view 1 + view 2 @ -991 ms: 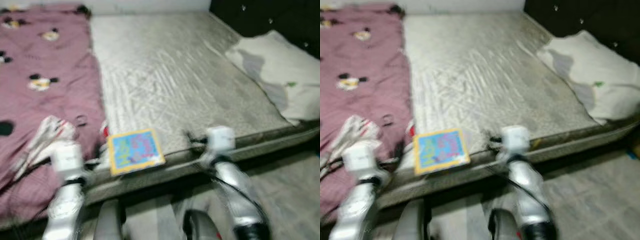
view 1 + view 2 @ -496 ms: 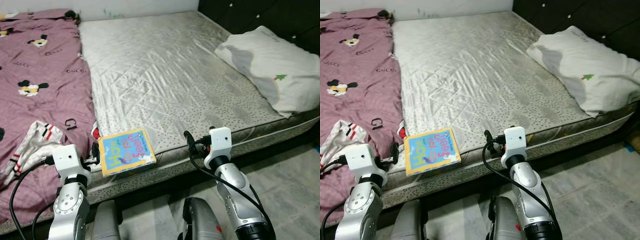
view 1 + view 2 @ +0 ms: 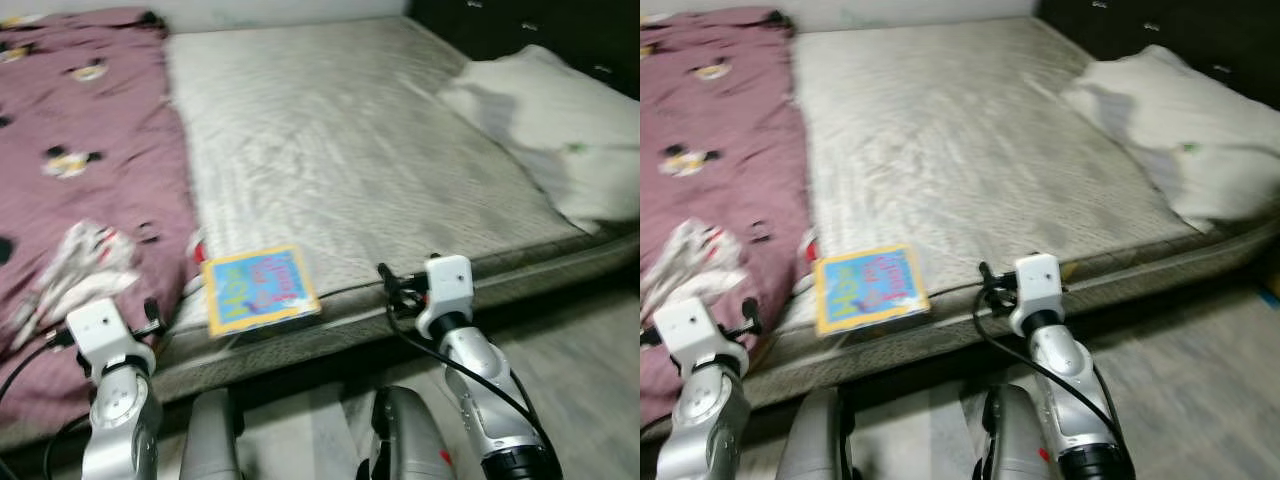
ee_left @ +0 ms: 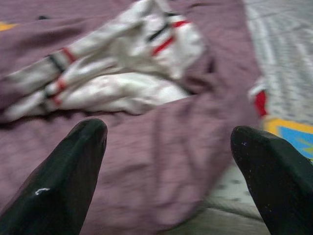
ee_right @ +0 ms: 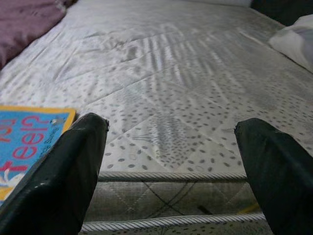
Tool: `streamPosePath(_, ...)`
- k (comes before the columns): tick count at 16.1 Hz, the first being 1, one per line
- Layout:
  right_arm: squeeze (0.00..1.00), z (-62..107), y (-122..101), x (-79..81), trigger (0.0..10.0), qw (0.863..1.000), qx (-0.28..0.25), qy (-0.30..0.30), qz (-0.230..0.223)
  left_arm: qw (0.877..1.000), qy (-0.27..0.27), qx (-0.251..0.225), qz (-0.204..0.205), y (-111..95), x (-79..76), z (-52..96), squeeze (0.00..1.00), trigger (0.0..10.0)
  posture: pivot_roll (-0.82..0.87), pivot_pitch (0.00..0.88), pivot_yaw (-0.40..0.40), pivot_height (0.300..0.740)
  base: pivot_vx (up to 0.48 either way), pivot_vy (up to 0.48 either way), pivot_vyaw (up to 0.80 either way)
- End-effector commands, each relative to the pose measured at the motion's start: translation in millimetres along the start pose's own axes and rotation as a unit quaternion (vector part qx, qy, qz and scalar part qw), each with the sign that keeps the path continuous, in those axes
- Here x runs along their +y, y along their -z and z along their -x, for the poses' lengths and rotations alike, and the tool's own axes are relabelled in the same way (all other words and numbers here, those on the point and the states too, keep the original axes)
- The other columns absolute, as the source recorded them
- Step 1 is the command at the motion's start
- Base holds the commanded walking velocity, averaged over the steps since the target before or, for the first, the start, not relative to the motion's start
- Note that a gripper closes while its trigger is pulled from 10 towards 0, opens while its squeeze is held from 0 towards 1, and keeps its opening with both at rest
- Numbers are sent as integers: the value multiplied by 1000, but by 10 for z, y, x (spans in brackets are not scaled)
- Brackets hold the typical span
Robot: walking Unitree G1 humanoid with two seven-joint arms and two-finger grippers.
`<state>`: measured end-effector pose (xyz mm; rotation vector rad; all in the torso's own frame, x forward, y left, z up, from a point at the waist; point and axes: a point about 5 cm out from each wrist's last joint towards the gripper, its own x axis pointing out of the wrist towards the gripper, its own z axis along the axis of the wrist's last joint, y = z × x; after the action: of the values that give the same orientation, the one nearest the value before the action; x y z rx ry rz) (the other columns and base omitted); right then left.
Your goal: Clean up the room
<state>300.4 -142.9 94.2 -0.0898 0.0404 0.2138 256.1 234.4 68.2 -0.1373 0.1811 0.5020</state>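
A children's book with a yellow border and blue cover lies flat at the near edge of the bare mattress. To its left, a white garment with red and black stripes is crumpled on the purple blanket. My left gripper is open and empty. It hovers low over the blanket's near edge, facing the white garment, left of the book. My right gripper is also open and empty. It sits at the mattress edge with the book to its left.
A white pillow lies at the right end of the bed against a dark headboard. Grey floor runs along the bed's near side. The eye views are blurred.
The whole view has shifted slightly and blurred. My left arm has moved left, away from the book and towards the garment. The right arm holds about the same place.
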Motion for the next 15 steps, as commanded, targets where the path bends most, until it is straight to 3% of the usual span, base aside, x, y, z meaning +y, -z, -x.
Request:
streamPosePath(1,0,-8,-3,50,10000,1000,-1,-10,-3,1000,-11,25,0,53,34,-54,0,10000,27,98,-23,555,0,0,675)
streamPosePath(4,0,-4,-19,42,10000,1000,-5,-7,-5,998,8,61,0,103,-63,-192,0,10000,9,98,-24,555,0,0,0)
streamPosePath(9,0,34,-29,-23,10000,1000,-6,0,1,993,95,63,-20,26,-318,-355,0,10000,-11,102,-25,555,0,0,0)
streamPosePath(12,0,35,-37,-13,10000,1000,-9,-1,9,990,121,63,-26,9,-421,-380,0,10000,-12,103,-26,555,0,0,0)
streamPosePath(15,0,34,-51,-3,10000,1000,-9,-1,1,975,173,131,-44,181,-522,-454,0,10000,-21,104,-28,555,0,0,0)
